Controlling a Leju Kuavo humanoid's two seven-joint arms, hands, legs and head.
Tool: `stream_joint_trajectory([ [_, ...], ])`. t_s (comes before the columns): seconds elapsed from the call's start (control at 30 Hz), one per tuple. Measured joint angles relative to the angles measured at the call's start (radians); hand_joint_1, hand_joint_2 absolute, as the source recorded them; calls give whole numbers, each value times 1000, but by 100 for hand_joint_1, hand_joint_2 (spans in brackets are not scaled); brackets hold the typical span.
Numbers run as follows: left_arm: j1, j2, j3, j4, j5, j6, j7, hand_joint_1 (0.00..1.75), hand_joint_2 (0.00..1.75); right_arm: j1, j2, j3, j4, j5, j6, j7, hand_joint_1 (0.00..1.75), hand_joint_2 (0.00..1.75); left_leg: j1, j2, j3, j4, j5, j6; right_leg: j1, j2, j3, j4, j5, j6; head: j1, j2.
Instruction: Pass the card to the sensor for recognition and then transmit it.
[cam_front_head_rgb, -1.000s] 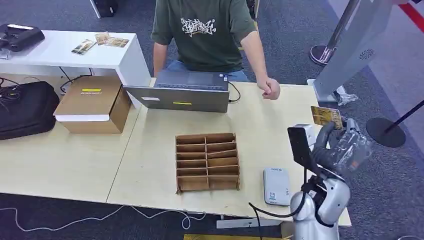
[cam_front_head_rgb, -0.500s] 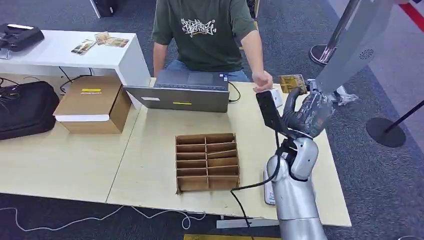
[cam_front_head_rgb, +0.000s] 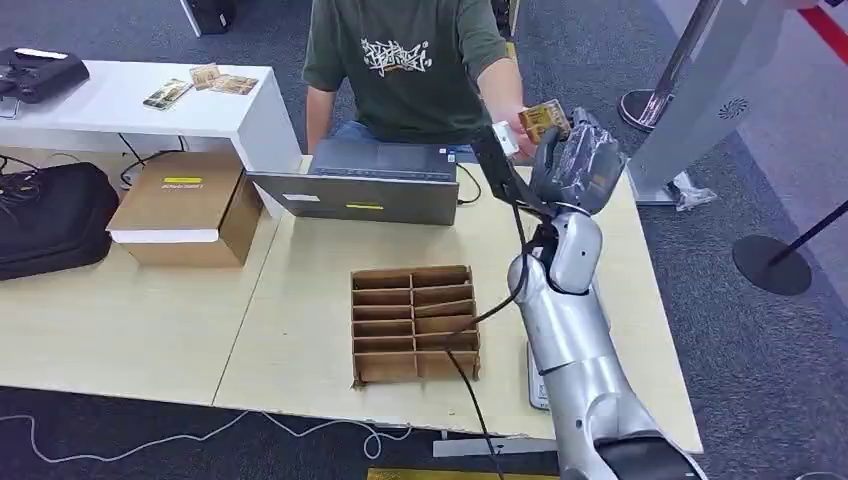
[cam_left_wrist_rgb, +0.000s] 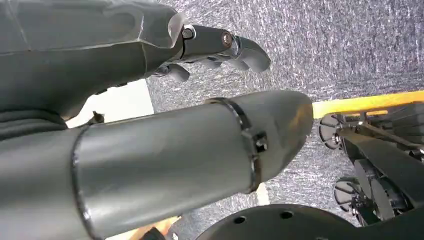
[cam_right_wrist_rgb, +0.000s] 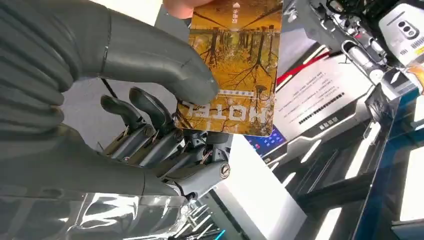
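Note:
My right hand (cam_front_head_rgb: 575, 160) is raised over the far edge of the table and pinches a yellow hotel card (cam_front_head_rgb: 543, 118) between thumb and fingers. In the right wrist view the card (cam_right_wrist_rgb: 235, 65) stands upright under my thumb (cam_right_wrist_rgb: 150, 55), and a person's fingertip (cam_right_wrist_rgb: 181, 6) touches its top edge. The person's hand (cam_front_head_rgb: 508, 128) reaches in beside the card. The grey card sensor (cam_front_head_rgb: 535, 390) lies on the table near its front edge, mostly hidden behind my right arm. My left hand (cam_left_wrist_rgb: 220, 42) hangs over the carpet with its fingers apart, holding nothing.
A cardboard slot organiser (cam_front_head_rgb: 415, 322) sits mid-table, and an open laptop (cam_front_head_rgb: 370, 190) is in front of the seated person (cam_front_head_rgb: 410, 60). A cardboard box (cam_front_head_rgb: 185, 205) and black bag (cam_front_head_rgb: 50, 215) lie left. A grey kiosk (cam_front_head_rgb: 705, 90) stands at the right.
My right arm lifted from the table's right edge and swung forward and left, carrying the card to the person. The person's hand rose off the table to meet it.

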Motion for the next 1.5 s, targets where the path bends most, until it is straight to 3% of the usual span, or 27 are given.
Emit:
stream_joint_trajectory([
  [0.27,-1,1,0,0,-10,0,0,0,0,-64,1,6,94,35,-15,8,175,175,0,0,0,0,0,0,0,1,0,0,0,0,0,0],
  [0.43,-2,3,0,-1,-44,0,0,0,0,-167,3,15,223,122,-42,56,175,175,0,0,0,0,1,-1,0,0,0,0,0,0,0,0],
  [0.63,-4,5,0,-2,-66,2,2,0,0,-267,2,74,364,139,-63,117,175,175,0,0,0,0,1,0,0,1,-1,0,1,-1,0,0],
  [1.33,-7,15,0,-18,-69,0,3,0,0,-307,2,154,472,139,-65,137,175,175,0,0,0,0,1,0,0,1,-1,0,1,-1,0,0],
  [1.37,-7,15,0,-18,-69,-2,3,0,0,-308,2,155,472,139,-65,137,148,175,0,0,0,0,1,0,0,1,-1,0,1,-1,0,0],
  [1.4,-7,15,0,-18,-69,-3,3,0,0,-309,2,157,474,139,-65,138,0,175,0,0,0,0,1,0,0,1,-1,0,1,-1,0,0],
  [1.5,-7,15,0,-18,-69,-2,3,0,0,-310,1,160,476,139,-64,140,0,175,0,0,0,0,1,0,0,1,-1,0,1,-1,0,0],
])
